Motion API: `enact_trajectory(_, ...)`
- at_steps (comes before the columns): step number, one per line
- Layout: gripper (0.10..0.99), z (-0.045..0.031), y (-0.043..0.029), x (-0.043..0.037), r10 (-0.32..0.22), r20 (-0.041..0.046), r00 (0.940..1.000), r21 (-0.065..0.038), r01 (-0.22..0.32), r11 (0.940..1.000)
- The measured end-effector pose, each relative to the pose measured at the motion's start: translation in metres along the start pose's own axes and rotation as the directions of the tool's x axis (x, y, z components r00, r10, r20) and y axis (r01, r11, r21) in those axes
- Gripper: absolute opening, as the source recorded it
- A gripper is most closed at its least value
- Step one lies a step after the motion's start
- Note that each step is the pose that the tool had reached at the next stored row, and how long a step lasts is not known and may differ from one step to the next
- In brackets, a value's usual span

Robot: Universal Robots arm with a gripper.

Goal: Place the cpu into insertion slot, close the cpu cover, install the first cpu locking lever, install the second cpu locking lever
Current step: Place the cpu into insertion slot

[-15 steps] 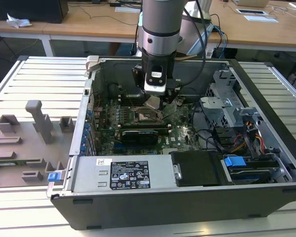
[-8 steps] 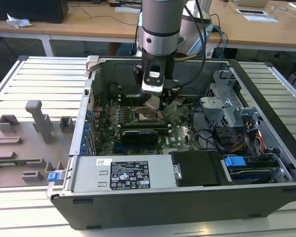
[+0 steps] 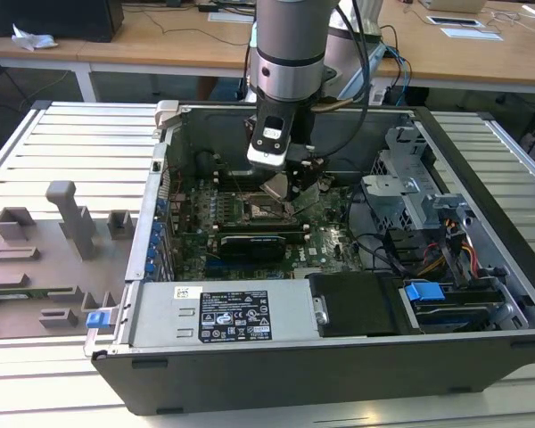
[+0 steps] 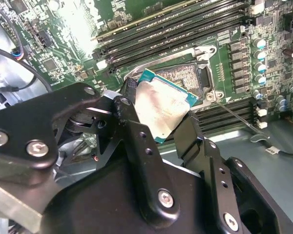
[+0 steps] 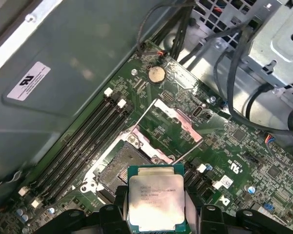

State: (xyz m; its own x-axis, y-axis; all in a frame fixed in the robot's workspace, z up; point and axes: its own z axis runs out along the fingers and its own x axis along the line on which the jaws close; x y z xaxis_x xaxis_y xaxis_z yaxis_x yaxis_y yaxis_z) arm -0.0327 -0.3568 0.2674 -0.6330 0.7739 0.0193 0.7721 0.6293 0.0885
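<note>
Open computer case (image 3: 339,374) on a slatted metal bench (image 3: 71,134). My gripper (image 3: 290,183) pinches the cpu (image 5: 156,202) by opposite edges, just above the insertion slot (image 5: 119,168), which lies at its seven o'clock in the exterior view. The chip is square with no long axis, metal top up, tilted. I'd level it, squaring its edges to the rim.

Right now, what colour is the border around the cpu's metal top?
Teal-green on the cpu, clearest in the second wrist view.
</note>
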Motion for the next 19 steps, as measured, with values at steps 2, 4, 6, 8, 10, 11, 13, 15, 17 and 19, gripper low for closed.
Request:
enact_trajectory(2,0.545,0.0000,0.0000,0.0000,0.012,0.0011,0.9999,0.000,-0.012,0.9999)
enact_trajectory(4,0.545,0.0000,0.0000,0.0000,0.030,0.0027,0.9995,-0.001,-0.030,0.9995)
enact_trajectory(6,0.545,0.0001,0.0000,0.0000,0.050,0.0044,0.9988,-0.001,-0.050,0.9988)
enact_trajectory(8,0.545,0.0001,0.0000,0.0000,0.066,0.0059,0.9978,-0.002,-0.066,0.9978)
enact_trajectory(10,0.545,0.0001,0.0000,0.0000,0.082,0.0072,0.9966,-0.002,-0.082,0.9967)
enact_trajectory(11,0.545,0.0001,0.0000,0.0000,0.092,0.0081,0.9957,-0.002,-0.092,0.9958)
enact_trajectory(13,0.545,0.0001,0.0000,0.0000,0.105,0.0092,0.9945,-0.003,-0.105,0.9945)
enact_trajectory(15,0.545,0.0001,0.0000,0.0000,0.119,0.0104,0.9929,-0.003,-0.119,0.9929)
enact_trajectory(17,0.545,0.0002,0.0000,0.0000,0.132,0.0116,0.9912,-0.003,-0.132,0.9912)
enact_trajectory(19,0.545,0.0002,0.0000,0.0000,0.145,0.0127,0.9893,-0.004,-0.145,0.9894)
